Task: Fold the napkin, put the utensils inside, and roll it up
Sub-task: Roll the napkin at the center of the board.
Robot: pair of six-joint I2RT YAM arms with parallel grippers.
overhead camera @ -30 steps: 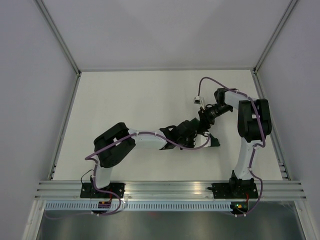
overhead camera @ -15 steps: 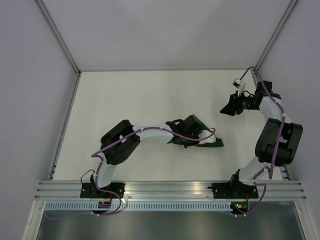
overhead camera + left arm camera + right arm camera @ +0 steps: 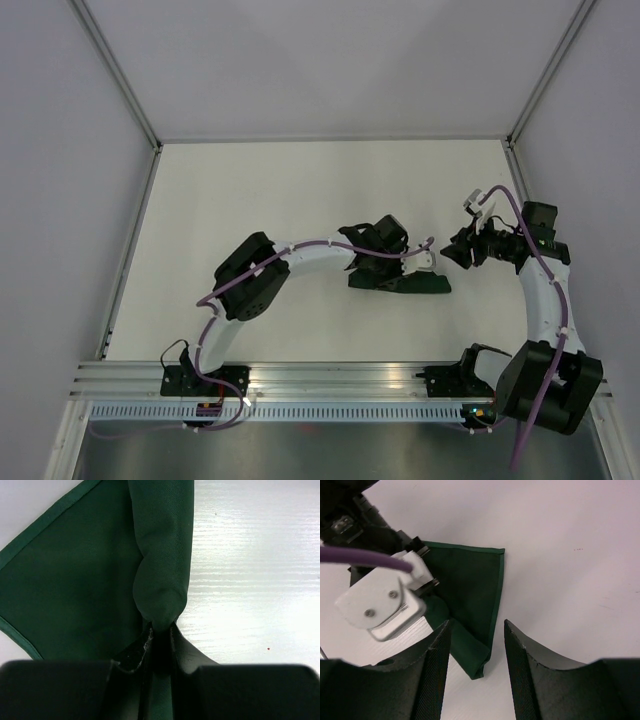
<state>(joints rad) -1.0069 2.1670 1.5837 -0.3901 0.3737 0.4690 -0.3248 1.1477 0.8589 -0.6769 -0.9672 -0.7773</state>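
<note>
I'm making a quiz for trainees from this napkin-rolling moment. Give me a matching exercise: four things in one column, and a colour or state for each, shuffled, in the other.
Things:
1. napkin
2. left pincer
3. right pincer
4. table

Colours or states:
A. open, holding nothing
B. white
C. dark green
D. shut on a bunched fold of cloth

Pairs: 1-C, 2-D, 3-A, 4-B
</note>
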